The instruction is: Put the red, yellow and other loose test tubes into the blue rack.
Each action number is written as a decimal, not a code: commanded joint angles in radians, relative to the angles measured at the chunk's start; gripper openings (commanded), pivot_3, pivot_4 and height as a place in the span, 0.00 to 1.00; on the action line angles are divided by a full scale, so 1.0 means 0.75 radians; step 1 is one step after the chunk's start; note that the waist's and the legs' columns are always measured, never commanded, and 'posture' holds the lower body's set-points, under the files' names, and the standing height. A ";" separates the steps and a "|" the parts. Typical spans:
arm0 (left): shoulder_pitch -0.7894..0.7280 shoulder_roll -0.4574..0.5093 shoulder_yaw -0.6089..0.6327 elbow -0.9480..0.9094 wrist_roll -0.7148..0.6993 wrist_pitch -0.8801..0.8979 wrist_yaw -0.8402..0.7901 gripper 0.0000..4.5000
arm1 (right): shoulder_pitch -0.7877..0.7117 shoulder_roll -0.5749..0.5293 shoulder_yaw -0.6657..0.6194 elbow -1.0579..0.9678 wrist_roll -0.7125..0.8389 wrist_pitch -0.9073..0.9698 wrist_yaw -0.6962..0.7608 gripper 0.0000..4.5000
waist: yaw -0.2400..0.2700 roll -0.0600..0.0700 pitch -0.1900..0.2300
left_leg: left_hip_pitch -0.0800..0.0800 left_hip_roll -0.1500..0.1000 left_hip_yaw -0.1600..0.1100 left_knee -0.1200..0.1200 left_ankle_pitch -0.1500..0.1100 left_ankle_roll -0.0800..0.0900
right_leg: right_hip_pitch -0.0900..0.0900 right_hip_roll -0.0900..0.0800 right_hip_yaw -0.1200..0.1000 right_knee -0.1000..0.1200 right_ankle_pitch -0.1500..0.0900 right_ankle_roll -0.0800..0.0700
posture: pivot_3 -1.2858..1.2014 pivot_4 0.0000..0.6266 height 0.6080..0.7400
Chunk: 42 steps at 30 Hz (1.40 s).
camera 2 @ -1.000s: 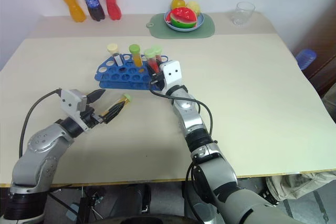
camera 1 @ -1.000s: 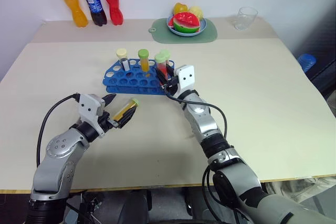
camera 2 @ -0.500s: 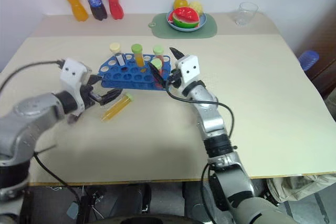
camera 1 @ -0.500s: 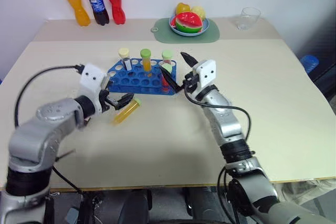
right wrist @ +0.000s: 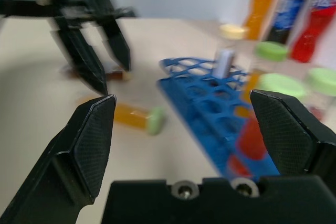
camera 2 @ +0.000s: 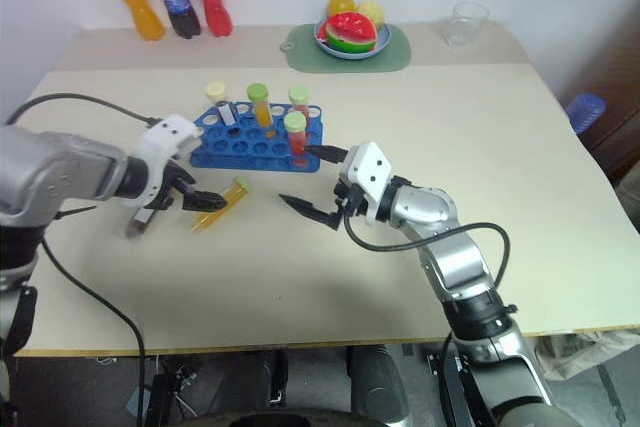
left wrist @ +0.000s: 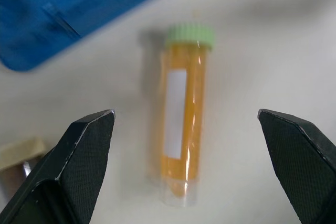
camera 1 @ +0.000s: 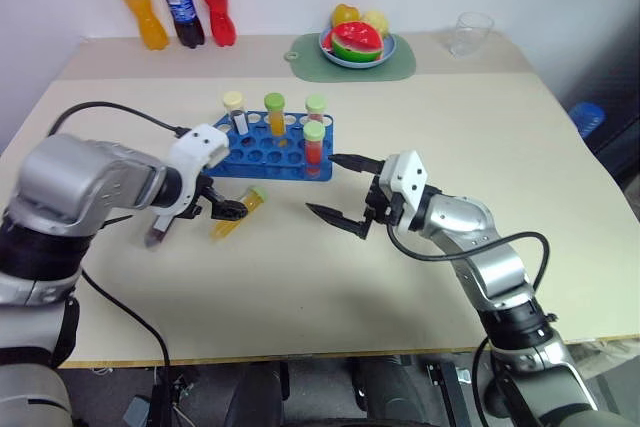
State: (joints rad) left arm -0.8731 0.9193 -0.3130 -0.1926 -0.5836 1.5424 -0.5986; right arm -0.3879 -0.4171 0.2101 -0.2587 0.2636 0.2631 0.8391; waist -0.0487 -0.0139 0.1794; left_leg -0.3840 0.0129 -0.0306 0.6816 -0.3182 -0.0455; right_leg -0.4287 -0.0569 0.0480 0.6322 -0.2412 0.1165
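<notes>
Tubes are mostly racked, two left. Nearest me, my right tool (camera 1: 336, 189) hangs spread wide and empty over the desk (camera 1: 420, 277), just short of the rack. My left tool (camera 1: 215, 204) is also spread wide, holding nothing, poised over the yellow tube (camera 1: 237, 215) lying on its side on the desk, just in front of the rack (camera 1: 262, 150). Beyond, four capped tubes stand upright in the rack, the red tube (camera 1: 314, 145) at its near corner. I judge two pick-and-places remain.
</notes>
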 commanded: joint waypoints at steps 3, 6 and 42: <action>-0.089 -0.010 -0.223 0.154 0.150 -0.164 -0.080 1.00 | 0.032 -0.024 0.028 -0.127 0.042 0.047 0.042 0.99 | 0.007 0.000 0.000 | 0.000 0.000 0.001 0.000 0.000 0.000 | 0.000 0.000 0.000 0.000 0.000 0.000 | 0.52 0.24 0.95; -0.106 -0.040 -0.262 0.209 0.188 -0.200 -0.115 0.95 | 0.036 -0.022 0.029 -0.136 0.043 0.058 0.039 1.00 | 0.010 0.000 0.000 | 0.000 0.000 0.001 0.001 0.000 0.000 | 0.000 0.000 0.000 0.000 0.000 0.000 | 0.52 0.24 0.95; 0.469 -1.136 0.306 0.188 0.813 -1.922 0.826 0.18 | 0.054 0.116 0.011 -0.053 0.032 0.115 -0.158 1.00 | 0.075 -0.003 -0.003 | -0.002 -0.004 0.001 0.004 0.000 0.001 | 0.001 -0.006 -0.002 -0.002 0.000 0.000 | 0.52 0.24 0.95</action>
State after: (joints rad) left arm -0.5001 0.0639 -0.0928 -0.0863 -0.0148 0.1858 0.0013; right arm -0.3453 -0.3296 0.2327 -0.2635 0.2882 0.3502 0.7333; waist 0.0073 -0.0162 0.1771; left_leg -0.3854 0.0097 -0.0292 0.6842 -0.3184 -0.0450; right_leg -0.4282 -0.0615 0.0469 0.6306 -0.2411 0.1167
